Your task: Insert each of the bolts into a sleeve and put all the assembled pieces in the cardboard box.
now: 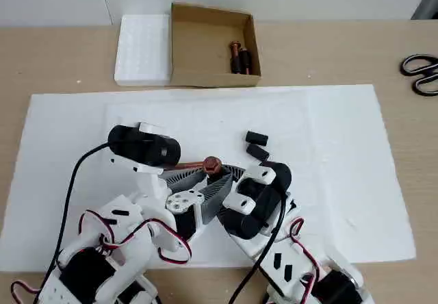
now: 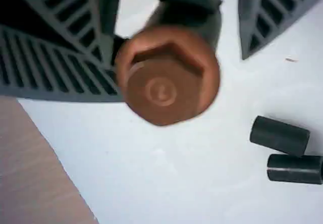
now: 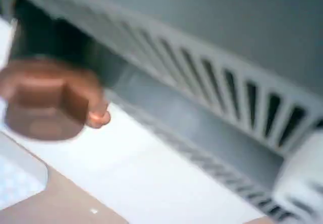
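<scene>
A copper bolt (image 1: 211,163) hangs just above the white sheet, where the two grippers meet. In the left wrist view its hex head (image 2: 169,77) faces the camera against a grey ribbed finger (image 2: 50,57), and a dark sleeve (image 2: 184,2) sits behind it. My left gripper (image 1: 205,170) is open around the bolt. My right gripper (image 1: 229,174) comes in from the other side, its ribbed finger (image 3: 212,108) right beside the bolt head (image 3: 45,103). Two loose black sleeves (image 1: 257,145) lie just beyond it, also the sleeves (image 2: 285,151). The cardboard box (image 1: 183,44) holds assembled pieces (image 1: 239,57).
A white foam tray (image 1: 142,49) stands against the box's left side. Scissors (image 1: 421,73) lie at the table's right edge. The white sheet (image 1: 342,153) covers the middle of the table, with bare room on its right half and far left.
</scene>
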You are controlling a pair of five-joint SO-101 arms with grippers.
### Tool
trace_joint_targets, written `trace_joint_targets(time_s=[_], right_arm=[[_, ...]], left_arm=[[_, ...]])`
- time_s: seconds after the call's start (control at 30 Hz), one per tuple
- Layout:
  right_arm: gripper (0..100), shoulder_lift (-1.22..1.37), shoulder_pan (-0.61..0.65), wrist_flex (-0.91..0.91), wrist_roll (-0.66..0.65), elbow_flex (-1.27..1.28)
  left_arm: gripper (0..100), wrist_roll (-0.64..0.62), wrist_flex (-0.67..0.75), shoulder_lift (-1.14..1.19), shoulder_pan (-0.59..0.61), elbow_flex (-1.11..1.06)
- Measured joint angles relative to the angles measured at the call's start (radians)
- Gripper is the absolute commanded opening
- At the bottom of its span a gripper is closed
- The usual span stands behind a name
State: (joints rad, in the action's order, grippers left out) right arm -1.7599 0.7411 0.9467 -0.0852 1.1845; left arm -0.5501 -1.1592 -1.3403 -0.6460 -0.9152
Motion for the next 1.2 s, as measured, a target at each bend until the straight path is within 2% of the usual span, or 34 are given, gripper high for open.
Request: trace_joint_targets(time_s=[1.2], right_arm=[[0.3, -0.003, -0.003, -0.009, 0.0, 0.008]], left_arm=[[16, 0.008, 0.043, 0.008, 0.041, 0.017]])
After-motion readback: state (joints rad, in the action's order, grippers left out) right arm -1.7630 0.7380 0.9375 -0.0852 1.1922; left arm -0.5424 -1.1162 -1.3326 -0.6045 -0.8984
